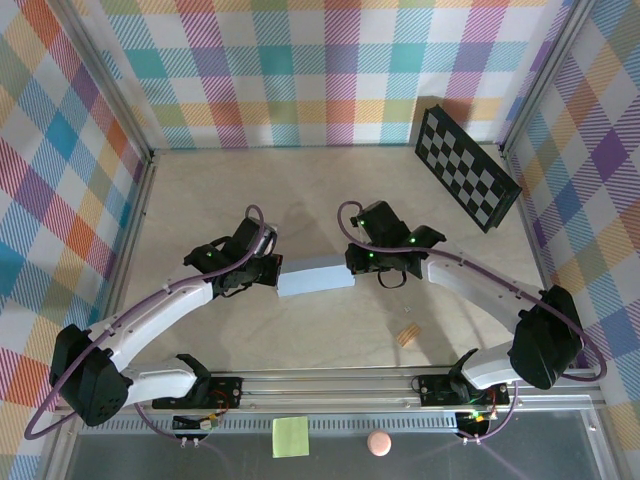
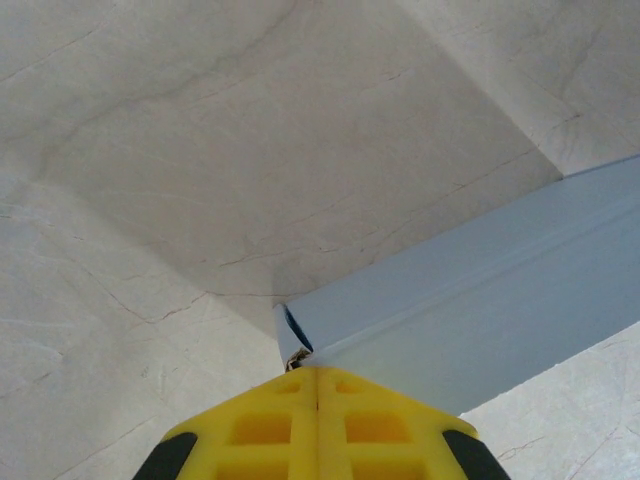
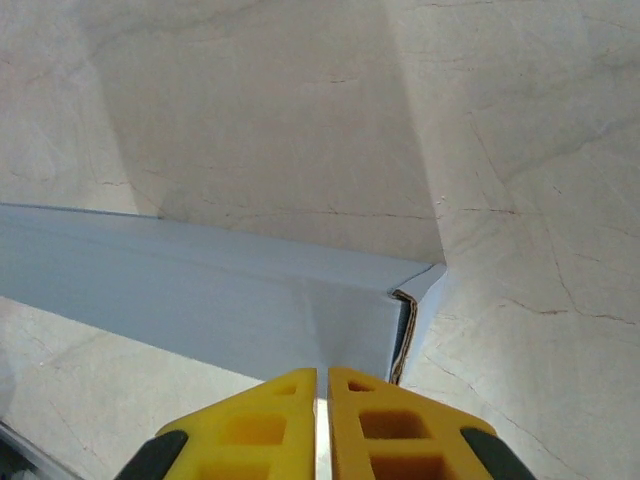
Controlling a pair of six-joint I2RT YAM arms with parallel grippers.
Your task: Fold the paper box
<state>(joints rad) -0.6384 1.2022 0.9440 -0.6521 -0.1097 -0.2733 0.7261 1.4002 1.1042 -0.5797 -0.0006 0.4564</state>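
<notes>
Over one table (image 1: pixel 200 200), one paper box (image 1: pixel 315 281), its two ends near left claw (image 2: pixel 317 372) and right claw (image 3: pixel 322 372) (both pinched shut).

The top camera looks down from high above the near edge over the whole worktop (image 1: pixel 200 190). Each wrist camera peers closely at one end of the paper box (image 1: pixel 315 280), shared by all views.

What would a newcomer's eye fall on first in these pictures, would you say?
Most likely the pale grey paper box at the table's centre, spanning the gap between the left gripper and the right gripper, whose yellow fingers are closed near its two ends. After that, the black-and-white checkerboard panel at the far right, set against the loud plaid walls.
</notes>
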